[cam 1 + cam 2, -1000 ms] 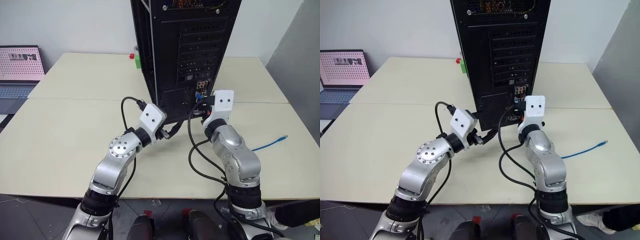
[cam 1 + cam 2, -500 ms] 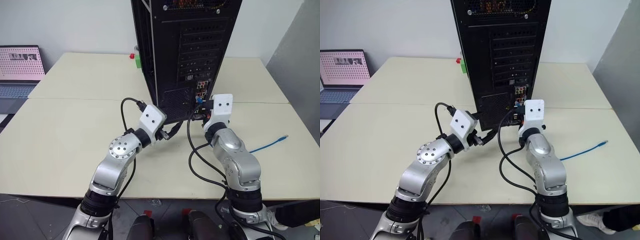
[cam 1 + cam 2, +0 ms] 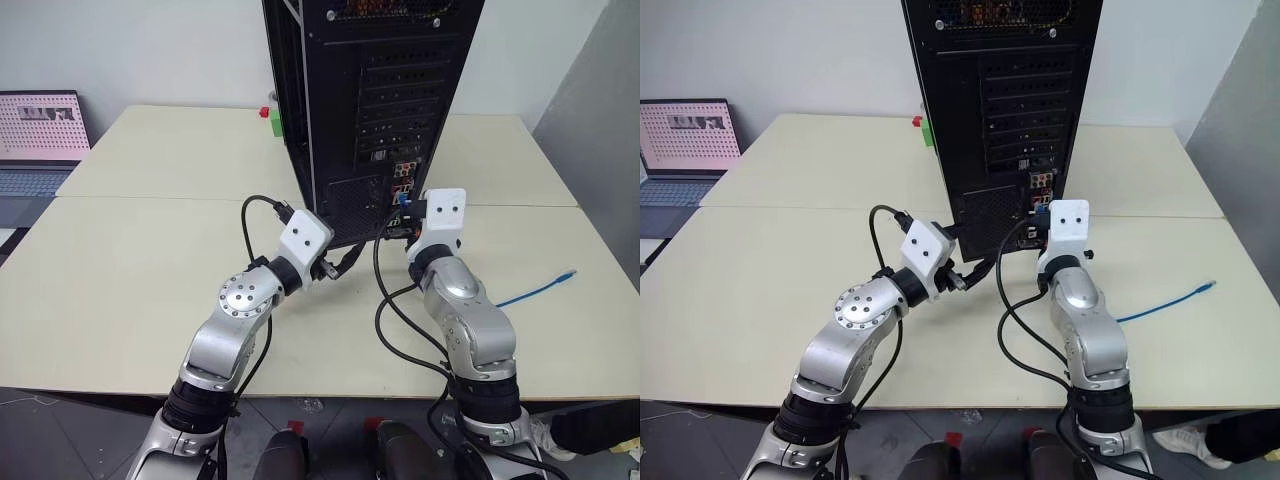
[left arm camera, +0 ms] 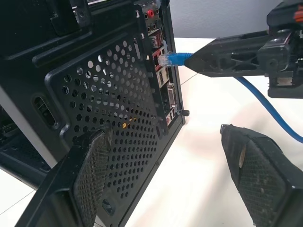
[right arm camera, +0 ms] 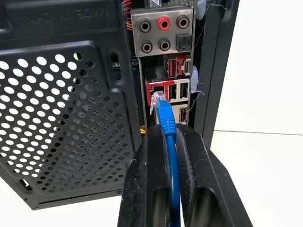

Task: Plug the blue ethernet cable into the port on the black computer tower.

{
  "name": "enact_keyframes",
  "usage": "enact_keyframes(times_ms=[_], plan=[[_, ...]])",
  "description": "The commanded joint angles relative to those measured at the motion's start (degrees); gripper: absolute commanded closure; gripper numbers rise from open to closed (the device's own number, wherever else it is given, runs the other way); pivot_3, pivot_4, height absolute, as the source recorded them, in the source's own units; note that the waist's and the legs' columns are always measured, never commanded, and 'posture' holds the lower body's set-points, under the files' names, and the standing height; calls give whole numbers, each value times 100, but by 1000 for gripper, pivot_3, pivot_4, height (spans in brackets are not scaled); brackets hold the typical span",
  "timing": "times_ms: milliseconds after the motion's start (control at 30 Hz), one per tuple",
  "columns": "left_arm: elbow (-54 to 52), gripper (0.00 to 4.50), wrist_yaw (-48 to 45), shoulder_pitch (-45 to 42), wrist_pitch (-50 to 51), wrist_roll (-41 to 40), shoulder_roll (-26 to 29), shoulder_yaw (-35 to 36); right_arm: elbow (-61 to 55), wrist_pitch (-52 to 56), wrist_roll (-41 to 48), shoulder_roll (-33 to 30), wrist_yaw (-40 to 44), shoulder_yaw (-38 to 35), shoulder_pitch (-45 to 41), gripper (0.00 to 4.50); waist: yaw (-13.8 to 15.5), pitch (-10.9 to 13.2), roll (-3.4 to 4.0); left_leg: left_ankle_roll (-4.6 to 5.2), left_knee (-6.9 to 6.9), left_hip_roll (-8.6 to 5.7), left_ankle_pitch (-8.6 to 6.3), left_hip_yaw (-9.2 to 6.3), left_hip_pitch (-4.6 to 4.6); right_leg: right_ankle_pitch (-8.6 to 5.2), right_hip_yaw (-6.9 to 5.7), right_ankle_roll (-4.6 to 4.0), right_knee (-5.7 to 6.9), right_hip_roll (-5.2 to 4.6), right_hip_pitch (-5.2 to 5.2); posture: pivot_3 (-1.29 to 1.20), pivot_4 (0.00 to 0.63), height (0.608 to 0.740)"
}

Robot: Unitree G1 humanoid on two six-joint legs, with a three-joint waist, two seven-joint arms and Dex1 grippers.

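left gripper (image 4: 161, 175) nearest, fingers apart, empty, hovering by the mesh vent (image 4: 109, 118). right gripper (image 5: 166, 135) fingers clamped on the blue ethernet cable (image 5: 166, 120), clear plug at the mouth of the port (image 5: 158, 90) in the black computer tower (image 3: 370, 100), not seated by the look. best: keep plug square, push straight in. cable tail lies on the worktop (image 3: 130, 260).

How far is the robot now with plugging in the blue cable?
Done: the right end effector is shut on the blue ethernet cable and has brought its plug to the port on the black computer tower. In hand: lining the plug up. Left: pushing it fully in and releasing.
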Motion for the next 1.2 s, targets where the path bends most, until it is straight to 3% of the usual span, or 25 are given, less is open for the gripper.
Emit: enact_keyframes(times_ms=[33,1200], plan=[[-63,636,10,-16,-157,13,-44,57,-54,-207,-9,22,7,-85,-182,4500,0,0,0,0,0,0,0,0,0,0,0,0,0,0,0,0,150,740],[-42,636,-1,-16,-188,23,-56,55,231,-349,-294,-68,96,112,-318,4500,-3,0,0,0,0,0,0,1,0,0,1,0,-1,0,0,0,150,740]])
